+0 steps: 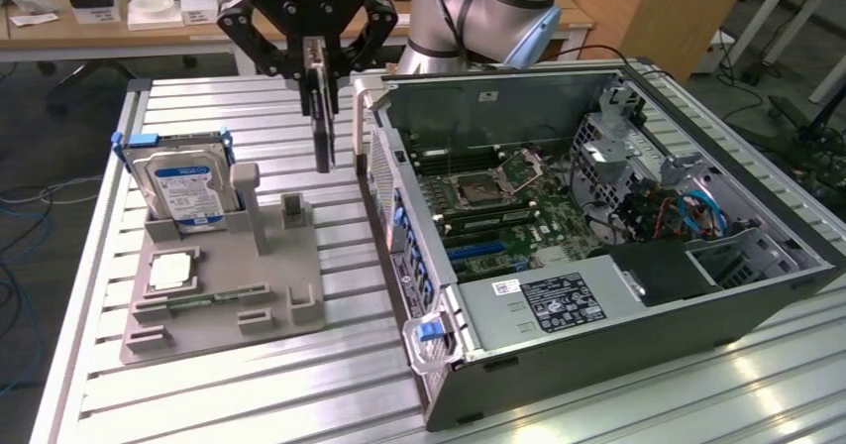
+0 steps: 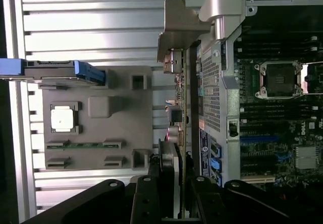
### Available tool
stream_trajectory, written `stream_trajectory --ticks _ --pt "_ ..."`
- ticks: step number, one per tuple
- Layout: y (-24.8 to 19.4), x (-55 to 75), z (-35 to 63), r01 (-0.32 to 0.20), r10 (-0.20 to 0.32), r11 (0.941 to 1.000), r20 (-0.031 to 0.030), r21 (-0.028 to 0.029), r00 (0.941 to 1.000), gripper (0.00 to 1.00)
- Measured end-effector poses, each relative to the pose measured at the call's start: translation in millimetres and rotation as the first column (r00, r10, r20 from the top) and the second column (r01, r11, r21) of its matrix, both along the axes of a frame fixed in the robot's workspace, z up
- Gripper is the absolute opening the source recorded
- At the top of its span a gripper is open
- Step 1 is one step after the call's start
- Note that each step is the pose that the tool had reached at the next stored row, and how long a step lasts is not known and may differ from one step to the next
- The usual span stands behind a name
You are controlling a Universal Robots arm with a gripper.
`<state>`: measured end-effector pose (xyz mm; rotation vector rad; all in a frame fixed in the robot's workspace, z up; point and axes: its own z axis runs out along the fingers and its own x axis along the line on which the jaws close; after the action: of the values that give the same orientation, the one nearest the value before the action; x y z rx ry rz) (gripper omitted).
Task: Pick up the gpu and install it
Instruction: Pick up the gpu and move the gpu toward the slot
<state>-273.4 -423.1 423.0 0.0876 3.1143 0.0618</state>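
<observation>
We see the gripper (image 1: pixel 315 67) (image 2: pixel 176 174) clamped on the top edge of the gpu (image 1: pixel 321 117) (image 2: pixel 182 103), one black finger pressing each flat face. The card hangs straight down from the jaws, its long axis level and its thin edge towards the exterior view. In the wrist view its pale metal bracket (image 2: pixel 176 30) sits at the far end, away from the fingers.

The gpu is in the air over the slatted metal table (image 1: pixel 264 394), outside the computer case (image 1: pixel 687 295). It hangs between the grey parts fixture (image 1: pixel 271 310) (image 2: pixel 101 108) and the case's perforated rear wall (image 1: pixel 383 171) (image 2: pixel 212 93), just beside that wall. The wall and the pale corner piece (image 1: pixel 367 89) (image 2: pixel 224 9) above it stand between the card and the motherboard (image 1: pixel 522 226) (image 2: pixel 275 123). We cannot tell whether the card touches the wall.

Inside the open case we see the processor socket (image 1: pixel 478 188) (image 2: pixel 279 78) and the power supply (image 1: pixel 556 300) along the near side.

On the fixture, on the exterior view's left, a hard drive (image 1: pixel 185 191) (image 2: pixel 63 71) with a blue-white label stands upright in blue rails. A square processor chip (image 1: pixel 172 269) (image 2: pixel 61 117) lies in its recess, and a narrow green memory stick (image 1: pixel 212 297) (image 2: pixel 83 145) lies flat nearer the fixture's front. Two grey posts (image 1: pixel 246 191) rise from the fixture near the card's lower edge, apart from it.
</observation>
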Motion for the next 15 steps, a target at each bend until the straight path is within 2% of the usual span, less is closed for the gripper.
stream_trajectory --ticks 5,11,15 --pt "0.0 5.6 -0.6 -0.009 0.009 1.0000 0.0032 0.0000 1.0000 0.28" --pt "0.0 10.3 -1.5 -0.058 0.058 0.9983 0.0032 -0.0001 0.9983 0.28" --pt "0.0 14.5 -1.9 -0.065 0.065 0.9979 0.0032 0.0000 0.9979 0.28"
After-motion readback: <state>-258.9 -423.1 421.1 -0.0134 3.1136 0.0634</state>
